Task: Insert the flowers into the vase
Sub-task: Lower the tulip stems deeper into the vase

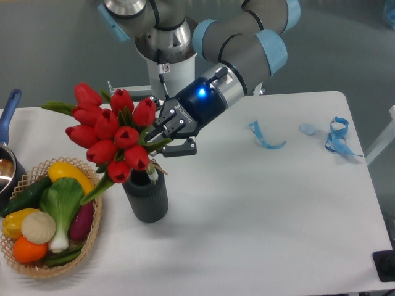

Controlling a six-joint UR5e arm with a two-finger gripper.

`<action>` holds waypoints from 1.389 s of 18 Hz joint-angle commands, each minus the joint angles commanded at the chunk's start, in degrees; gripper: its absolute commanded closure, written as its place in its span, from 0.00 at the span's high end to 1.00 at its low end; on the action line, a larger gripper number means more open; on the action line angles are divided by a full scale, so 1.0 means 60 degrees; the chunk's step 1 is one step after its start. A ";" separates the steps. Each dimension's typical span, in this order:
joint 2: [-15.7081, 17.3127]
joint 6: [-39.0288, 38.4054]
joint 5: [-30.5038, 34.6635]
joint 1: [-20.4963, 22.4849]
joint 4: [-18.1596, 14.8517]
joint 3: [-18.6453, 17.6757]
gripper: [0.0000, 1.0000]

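A UR5e arm (pixel 247 49) reaches down from the rear of a white tabletop (pixel 259 216), its gripper (pixel 162 140) pressed into the right side of the flowers (pixel 114 132). The black fingers (pixel 179 148) sit among the stems and leaves just above the vase (pixel 147 198), and appear closed on the bunch, though leaves and blooms hide the tips, so the grip cannot be told for certain. A blue light glows on the wrist behind the gripper.

The red tulip heads lean up and to the left, over the vase and toward the basket (pixel 86 250). The lower stems reach the mouth of the vase; how far they go in is hidden. One long leaf trails down to the left, crossing the basket's rim. The dark ribbed vase stands upright on the tabletop, just right of the basket.

The wicker basket at the left front corner holds green, yellow, orange, purple and white vegetables (pixel 52 213). A pot with a blue handle (pixel 9 111) sits at the left edge, partly cut off. Blue ribbon scraps (pixel 266 139) lie well apart on the right side of the tabletop, another tangle (pixel 338 137) near the far right edge.
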 joint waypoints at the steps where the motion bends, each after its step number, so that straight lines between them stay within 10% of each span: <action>1: 0.0030 0.0000 0.0000 0.0000 0.0000 -0.0103 0.15; 25: -0.1054 0.1904 0.0132 -0.0015 0.0015 -0.1539 0.16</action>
